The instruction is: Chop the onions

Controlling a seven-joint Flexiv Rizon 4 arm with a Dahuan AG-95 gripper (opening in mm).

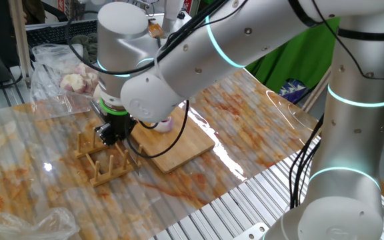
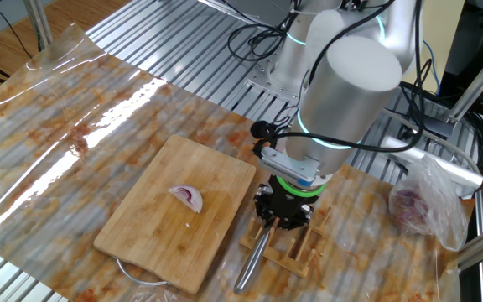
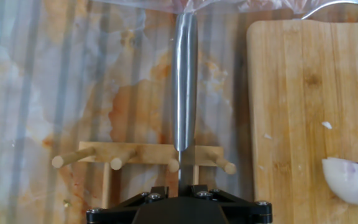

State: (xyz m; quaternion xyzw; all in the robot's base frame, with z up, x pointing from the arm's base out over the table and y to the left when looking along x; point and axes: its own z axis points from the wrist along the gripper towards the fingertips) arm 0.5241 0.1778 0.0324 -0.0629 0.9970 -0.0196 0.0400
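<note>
One onion wedge (image 2: 187, 198) on board (image 2: 141, 226), beside jaws (image 2: 281, 216), which hold the knife

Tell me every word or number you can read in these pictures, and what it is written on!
There are none to read.
The board, the onion wedge, the wooden rack and the knife handle are all plain.
The blue packet beyond the table may carry print, but it is too small and blurred to read.
The arm shows no readable label.

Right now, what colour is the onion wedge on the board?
Pale white with a purple-pink edge; clearest in the other fixed view.
</note>
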